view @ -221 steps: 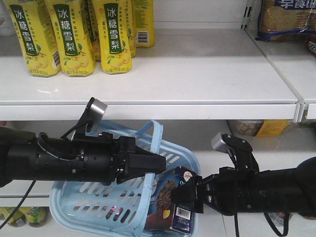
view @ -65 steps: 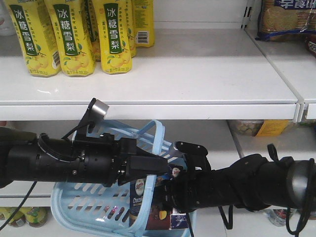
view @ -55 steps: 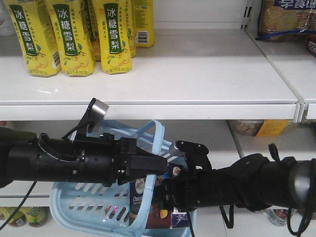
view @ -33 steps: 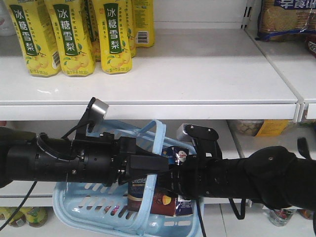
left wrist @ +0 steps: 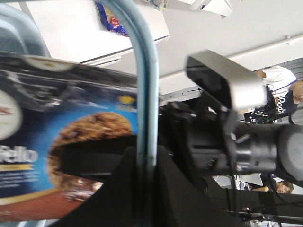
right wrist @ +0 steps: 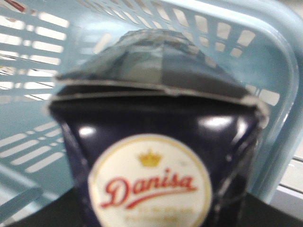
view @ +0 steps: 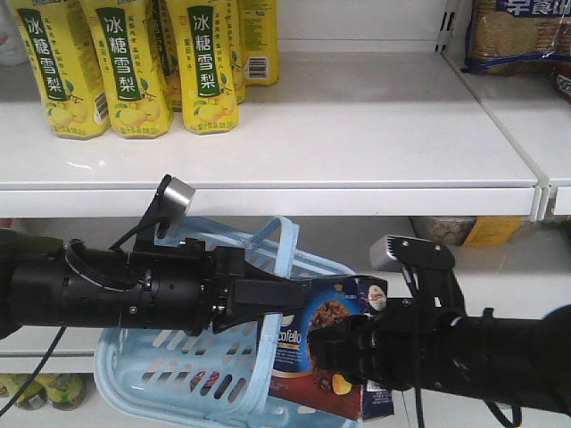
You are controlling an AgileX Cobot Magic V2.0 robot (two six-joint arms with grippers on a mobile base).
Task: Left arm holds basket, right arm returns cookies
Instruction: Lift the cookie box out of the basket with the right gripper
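Note:
My left gripper (view: pixel 272 296) is shut on the hoop handle (left wrist: pixel 147 90) of the light blue basket (view: pixel 169 379), which hangs under the arm below the white shelf. In the left wrist view the handle runs upright between the black jaws of this gripper (left wrist: pixel 147 189). The dark navy cookies box (view: pixel 326 343) is tilted at the basket's right end with its cookie picture facing out. My right gripper (view: pixel 348 361) is shut on it, fingers hiding part of the box's front. In the right wrist view the cookies box (right wrist: pixel 151 142) fills the middle, with the basket's wall (right wrist: pixel 222 42) behind.
Yellow drink cartons (view: pixel 210 62) stand at the left of the upper white shelf (view: pixel 375 134). Biscuit packs (view: pixel 517 36) lie at the upper right. A jar (view: pixel 446 230) sits on the lower shelf behind my right arm, and bottles (view: pixel 45 388) show at bottom left.
My right arm has lifted the cookies box a little in the basket, turning its front face outward. The left arm and basket have stayed put.

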